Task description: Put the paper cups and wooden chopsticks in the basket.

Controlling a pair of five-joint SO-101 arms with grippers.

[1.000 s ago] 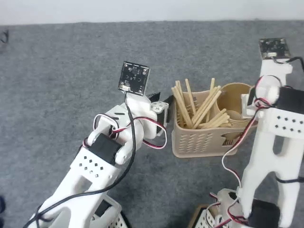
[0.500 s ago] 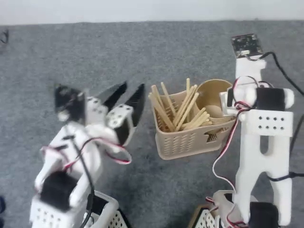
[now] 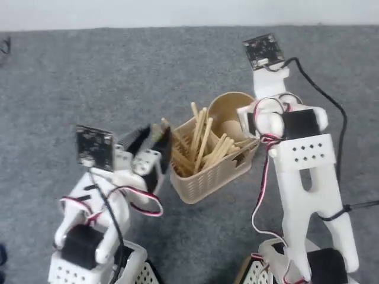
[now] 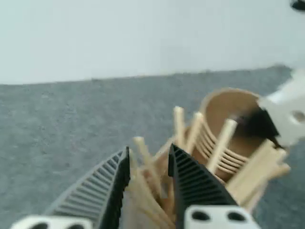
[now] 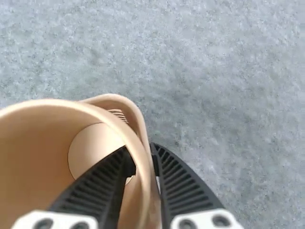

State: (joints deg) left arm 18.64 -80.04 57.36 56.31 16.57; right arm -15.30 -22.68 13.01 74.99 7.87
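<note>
Two grippers flanked the basket (image 3: 204, 180), which stood askew on the grey carpet (image 3: 89, 71). The chopsticks (image 3: 198, 139) bristled out of one end and the paper cup (image 3: 228, 109) sat in the other. The right gripper (image 5: 139, 150) was clamped on the paper cup's wall, one finger inside and one outside. The left gripper (image 4: 148, 156) hung at the chopstick end of the basket with its jaws apart. A few stick tips showed in the gap, but nothing looked pinched.

The job looked nearly finished, and the step in hand seemed to be keeping hold of the paper cup while the left gripper reached in among the chopsticks. To let go well later, the right gripper should probably open fully before rising, then lift straight up. That way the inner finger would slide out along the wall instead of hooking the rim and pulling the paper cup, or the light basket with it, back out. The left gripper would then do best to back straight away from the basket, since a sideways sweep could catch the leaning chopsticks and flick them onto the grey carpet.
</note>
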